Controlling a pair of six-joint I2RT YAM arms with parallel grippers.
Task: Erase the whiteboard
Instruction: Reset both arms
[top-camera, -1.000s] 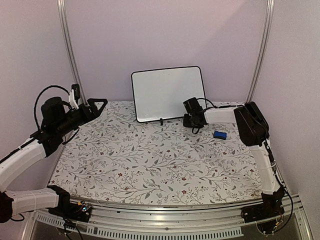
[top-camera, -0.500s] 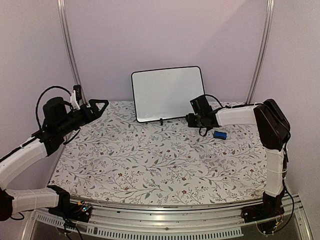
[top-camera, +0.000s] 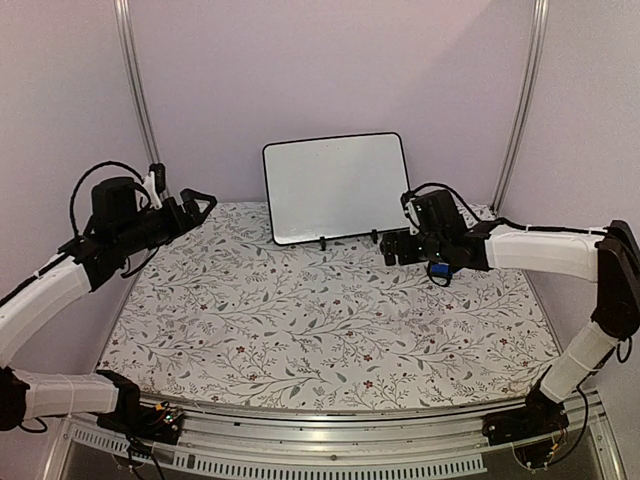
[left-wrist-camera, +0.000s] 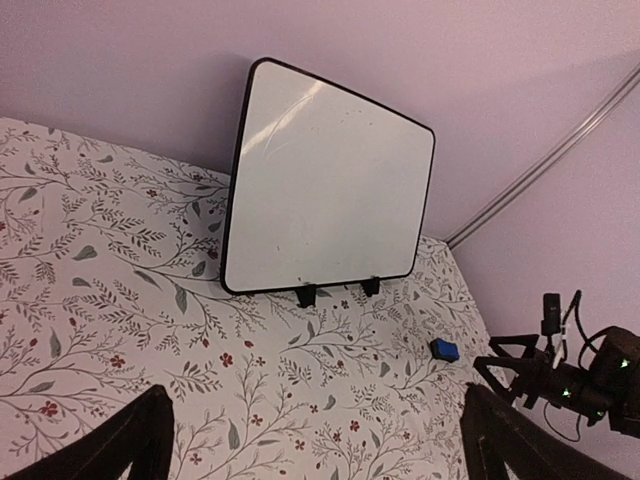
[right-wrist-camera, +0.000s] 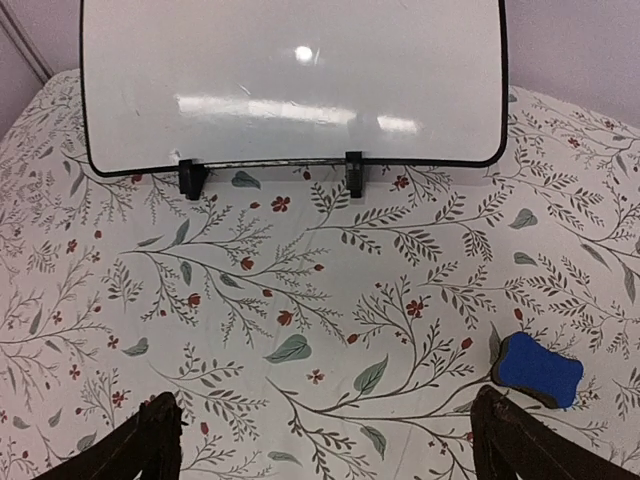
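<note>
Whiteboard (top-camera: 335, 188) stood upright on its feet at the back of the table (top-camera: 300, 320), its face apparently wiped clean, as the right gripper (right-wrist-camera: 325, 398) drew back from it and spread its half-closed jaws wide, holding nothing. The blue eraser (right-wrist-camera: 537, 368) lay on the table nearby and the left gripper (left-wrist-camera: 312, 395) hung open and empty, suggesting the job was all but done.

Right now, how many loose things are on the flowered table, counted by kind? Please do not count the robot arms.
Whiteboard: 1
Blue eraser: 1
Total: 2
</note>
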